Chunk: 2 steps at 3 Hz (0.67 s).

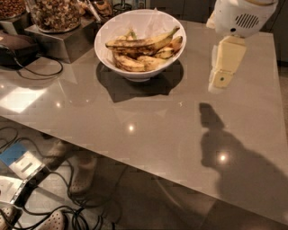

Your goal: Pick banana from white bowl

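The white bowl (135, 74) stands on the grey table at the back, left of centre. It holds several bananas. The banana (139, 43), long and streaked dark brown, lies across the top of the pile with its thin stem pointing up right. Shorter, yellower bananas lie beneath it. My gripper (221, 80) hangs from its white wrist to the right of the bowl, above the table top, apart from the bowl and holding nothing.
A metal stand (63, 38) with glass jars of nuts (56, 13) sits left of the bowl. A black cable (36, 72) lies on the table's left. The table's front edge runs diagonally; cables and shoes (81, 179) lie on the floor below.
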### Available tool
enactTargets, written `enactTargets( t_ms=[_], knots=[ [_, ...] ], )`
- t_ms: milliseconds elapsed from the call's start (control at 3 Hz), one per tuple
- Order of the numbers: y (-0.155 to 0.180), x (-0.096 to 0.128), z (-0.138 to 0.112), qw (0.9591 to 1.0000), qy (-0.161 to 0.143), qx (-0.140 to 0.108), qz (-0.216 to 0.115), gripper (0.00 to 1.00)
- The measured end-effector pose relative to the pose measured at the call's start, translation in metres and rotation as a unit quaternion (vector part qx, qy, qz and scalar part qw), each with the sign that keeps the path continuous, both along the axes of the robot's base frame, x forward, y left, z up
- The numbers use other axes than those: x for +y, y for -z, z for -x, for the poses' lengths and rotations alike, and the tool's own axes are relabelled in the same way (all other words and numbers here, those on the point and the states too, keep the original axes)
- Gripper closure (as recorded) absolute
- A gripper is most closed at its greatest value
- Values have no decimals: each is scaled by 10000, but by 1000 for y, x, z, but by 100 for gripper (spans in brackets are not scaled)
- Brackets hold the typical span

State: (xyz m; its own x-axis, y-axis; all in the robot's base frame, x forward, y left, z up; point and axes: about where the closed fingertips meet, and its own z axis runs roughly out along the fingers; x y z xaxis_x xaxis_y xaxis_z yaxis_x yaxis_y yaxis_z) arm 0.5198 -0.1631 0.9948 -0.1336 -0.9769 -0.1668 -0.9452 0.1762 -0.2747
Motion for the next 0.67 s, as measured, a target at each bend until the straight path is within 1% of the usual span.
enactTargets(
  t_ms=[333, 667],
  knots=[
    [-14, 14, -26, 9998, -45, -51, -186, 0],
    [-35, 38, -58, 9993, -239, -210, -191, 0]
  ],
)
